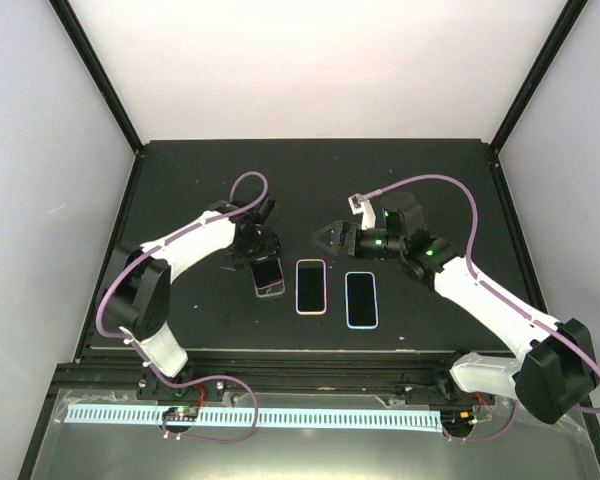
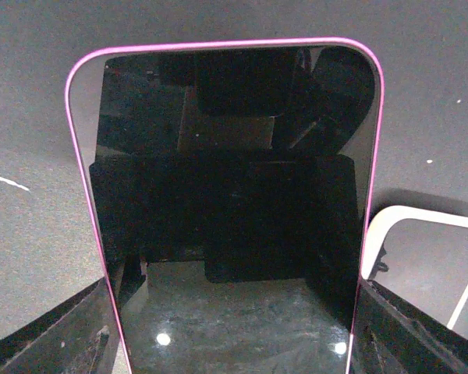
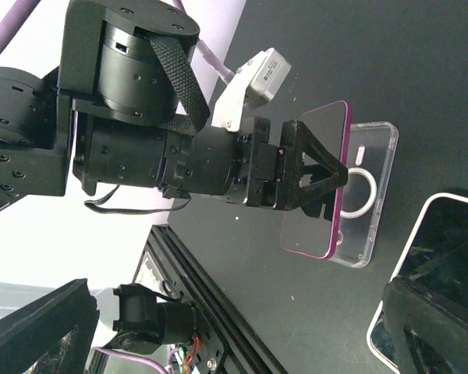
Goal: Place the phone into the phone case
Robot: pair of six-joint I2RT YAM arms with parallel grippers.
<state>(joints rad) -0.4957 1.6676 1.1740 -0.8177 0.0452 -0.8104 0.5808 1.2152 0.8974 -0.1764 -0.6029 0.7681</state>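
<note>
Since the black desk [image 1: 430,180] carries three handsets, the one that counts is the one in the left arm's grip, and the clear case [image 3: 374,187] lying flat beneath it is the landmark for everything else. The left tool [image 1: 257,243] hangs directly over that case, its fingers [image 2: 54,335] pressed to the long sides of the pink-rimmed phone [image 2: 234,210]. The right tool [image 1: 328,237] stands off to the case's right and farther back, spread wide and holding nothing.

By my reading the task is about half done. The phone is brought to the case and overlaps it, but it is still held in the air above it, with a strip of the case and its ring showing beyond the phone's edge. Lowering it and pressing it home remain. Two spare handsets [image 1: 311,286] [image 1: 361,299] lie to the case's right.
</note>
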